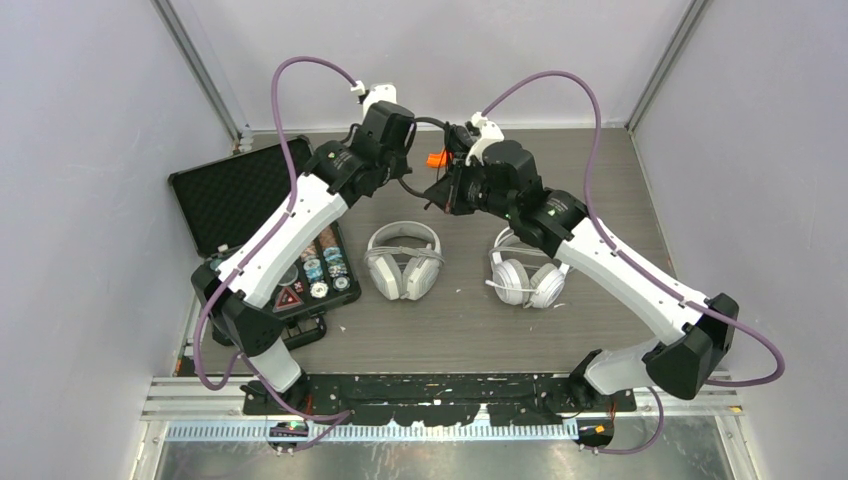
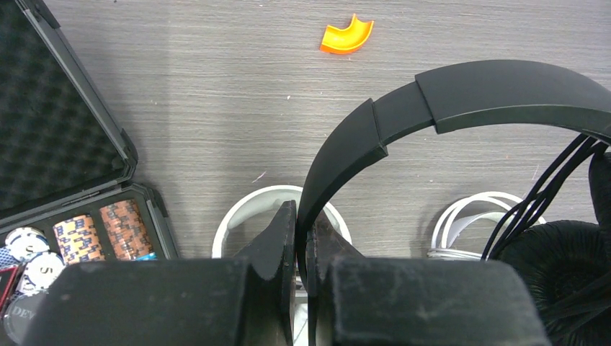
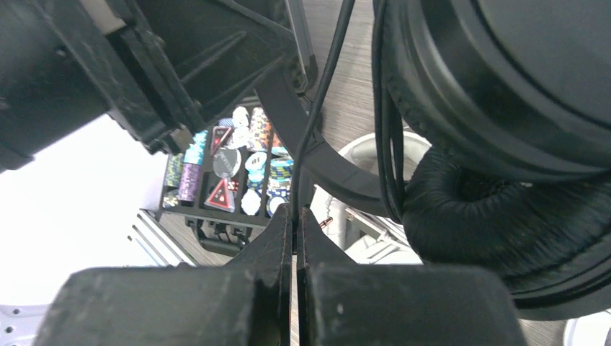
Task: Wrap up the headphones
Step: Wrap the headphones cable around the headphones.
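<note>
The black headphones hang in the air between my two arms at the back of the table. My left gripper [image 2: 302, 216] is shut on the thin black headband [image 2: 468, 90], near its middle. My right gripper [image 3: 295, 214] is shut on the thin black cable [image 3: 320, 122], beside the black ear cup [image 3: 504, 86] and its ear pad [image 3: 504, 223]. Several cable strands [image 2: 547, 191] run down next to the ear pad [image 2: 562, 267]. Two white headphones lie on the table below, one in the middle [image 1: 403, 262] and one to the right [image 1: 527, 275].
An open black case [image 1: 235, 200] with poker chips [image 1: 325, 270] sits at the left of the table. A small orange curved piece [image 2: 346, 36] lies on the wood-grain table behind the arms. Grey walls close in the left, right and back sides.
</note>
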Tool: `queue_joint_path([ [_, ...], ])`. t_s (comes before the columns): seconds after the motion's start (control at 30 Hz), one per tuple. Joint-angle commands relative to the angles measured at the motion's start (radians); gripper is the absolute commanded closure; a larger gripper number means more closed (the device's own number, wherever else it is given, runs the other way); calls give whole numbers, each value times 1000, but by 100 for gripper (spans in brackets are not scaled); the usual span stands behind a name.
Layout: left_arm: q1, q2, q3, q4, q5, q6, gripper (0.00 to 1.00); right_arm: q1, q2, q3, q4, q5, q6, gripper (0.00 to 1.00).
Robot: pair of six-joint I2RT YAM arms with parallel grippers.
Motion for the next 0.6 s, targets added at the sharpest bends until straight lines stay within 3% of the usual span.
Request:
queue_joint_path([
  [0.0, 11, -22, 31, 55, 12, -66, 100, 11, -8, 16, -22, 33, -35, 100],
  [0.2, 38, -24, 31, 48, 110, -146, 100, 11, -62, -44, -42, 144, -32, 96],
  [0.57, 39, -54, 7, 57, 113, -154, 100, 13, -116, -62, -68, 212, -33, 83],
])
